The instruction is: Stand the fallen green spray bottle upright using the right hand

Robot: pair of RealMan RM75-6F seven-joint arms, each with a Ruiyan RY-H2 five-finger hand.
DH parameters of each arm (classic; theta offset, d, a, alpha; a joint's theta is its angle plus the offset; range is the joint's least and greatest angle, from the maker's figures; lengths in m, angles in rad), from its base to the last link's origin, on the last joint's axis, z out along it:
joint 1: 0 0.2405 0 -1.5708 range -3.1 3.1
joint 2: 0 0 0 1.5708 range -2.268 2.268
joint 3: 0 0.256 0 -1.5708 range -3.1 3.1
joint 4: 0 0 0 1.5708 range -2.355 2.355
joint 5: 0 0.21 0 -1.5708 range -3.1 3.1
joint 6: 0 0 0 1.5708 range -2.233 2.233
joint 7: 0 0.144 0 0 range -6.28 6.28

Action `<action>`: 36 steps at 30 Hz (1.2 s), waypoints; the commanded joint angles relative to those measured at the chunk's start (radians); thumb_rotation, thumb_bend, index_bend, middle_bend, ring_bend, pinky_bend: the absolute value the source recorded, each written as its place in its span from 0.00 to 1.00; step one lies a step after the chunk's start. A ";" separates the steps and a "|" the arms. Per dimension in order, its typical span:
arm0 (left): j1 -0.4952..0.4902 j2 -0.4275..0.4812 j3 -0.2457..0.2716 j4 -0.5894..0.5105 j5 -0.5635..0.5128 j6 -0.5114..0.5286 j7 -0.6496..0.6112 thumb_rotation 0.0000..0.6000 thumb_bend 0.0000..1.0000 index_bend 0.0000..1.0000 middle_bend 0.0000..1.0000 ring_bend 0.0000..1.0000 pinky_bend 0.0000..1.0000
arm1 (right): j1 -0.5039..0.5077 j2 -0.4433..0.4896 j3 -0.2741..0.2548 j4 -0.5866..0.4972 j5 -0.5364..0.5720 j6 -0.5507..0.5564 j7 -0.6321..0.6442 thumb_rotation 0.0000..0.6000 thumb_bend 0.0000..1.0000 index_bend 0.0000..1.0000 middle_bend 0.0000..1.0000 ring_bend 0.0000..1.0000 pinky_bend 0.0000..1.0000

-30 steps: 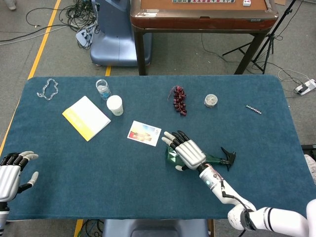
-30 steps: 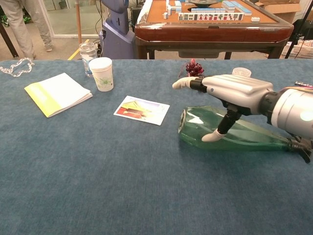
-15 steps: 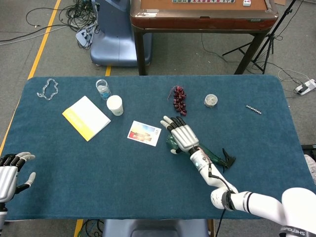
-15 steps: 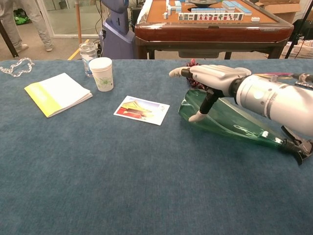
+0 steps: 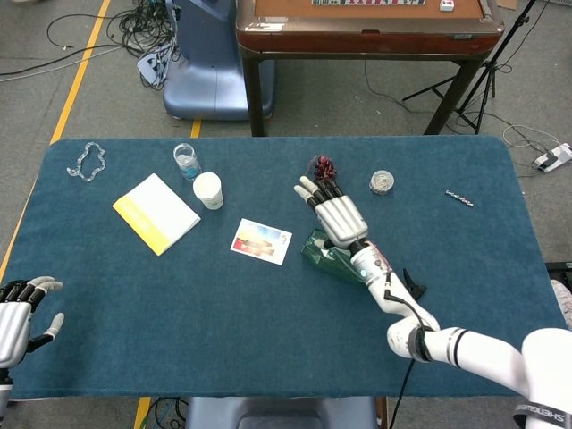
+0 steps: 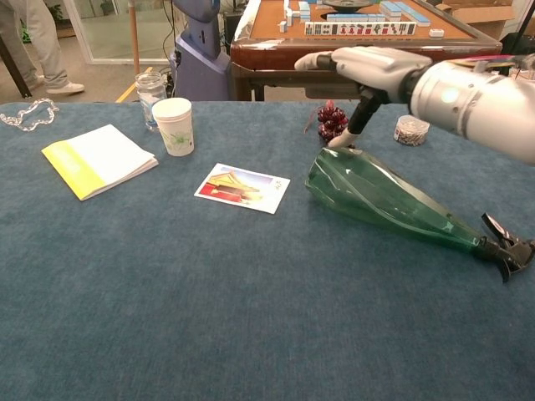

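- One green spray bottle (image 6: 389, 200) lies on its side on the blue table cloth (image 6: 209, 317), its broad base near the picture card (image 6: 243, 187) and its black trigger head (image 6: 504, 248) pointing toward the robot's right edge of the table.
- The base end rests on the cloth in the chest view, as does the trigger end.
- The right hand (image 6: 368, 67) hovers above the base end with fingers stretched out flat and apart, holding nothing; its thumb tip hangs just over the bottle's upper shoulder, and I cannot tell if it touches.
- The left hand (image 5: 20, 308) rests idle and empty at the near left table corner, fingers loosely apart.
- Judged step: the bottle is not yet grasped, so the uprighting is unfinished.
- Next, the right hand needs to come down around the bottle's body, close firmly, then swing the bottle up onto its base, steering clear of the grape bunch (image 6: 333, 119) and the card.
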 commanded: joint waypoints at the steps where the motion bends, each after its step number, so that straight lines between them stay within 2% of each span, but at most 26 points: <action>1: -0.002 -0.001 0.000 -0.002 0.005 -0.001 0.001 1.00 0.36 0.32 0.26 0.24 0.17 | -0.068 0.113 -0.060 -0.080 -0.069 0.053 0.027 1.00 0.00 0.07 0.02 0.00 0.00; 8: -0.008 -0.003 0.001 -0.013 0.018 -0.005 0.011 1.00 0.36 0.32 0.26 0.24 0.17 | -0.161 0.284 -0.169 -0.161 -0.178 0.103 0.050 1.00 0.00 0.07 0.02 0.00 0.00; 14: -0.010 -0.005 0.005 -0.022 0.028 -0.006 0.019 1.00 0.36 0.32 0.26 0.24 0.17 | -0.198 0.318 -0.243 -0.094 -0.274 0.131 0.080 1.00 0.00 0.06 0.01 0.00 0.00; 18: -0.009 -0.007 0.008 -0.026 0.031 -0.007 0.023 1.00 0.36 0.32 0.26 0.24 0.17 | -0.209 0.282 -0.288 0.021 -0.380 0.180 0.127 1.00 0.00 0.00 0.00 0.00 0.00; 21: -0.009 -0.007 0.008 -0.027 0.031 -0.007 0.026 1.00 0.36 0.32 0.26 0.24 0.17 | -0.207 0.237 -0.314 0.133 -0.451 0.218 0.166 1.00 0.00 0.00 0.00 0.00 0.00; 26: -0.007 -0.007 0.008 -0.028 0.027 -0.005 0.029 1.00 0.36 0.32 0.26 0.24 0.17 | -0.206 0.156 -0.340 0.270 -0.509 0.255 0.247 1.00 0.00 0.00 0.00 0.00 0.00; 36: -0.007 -0.005 0.009 -0.031 0.022 -0.011 0.036 1.00 0.36 0.32 0.26 0.24 0.17 | -0.224 -0.005 -0.383 0.510 -0.611 0.398 0.339 1.00 0.00 0.00 0.00 0.00 0.00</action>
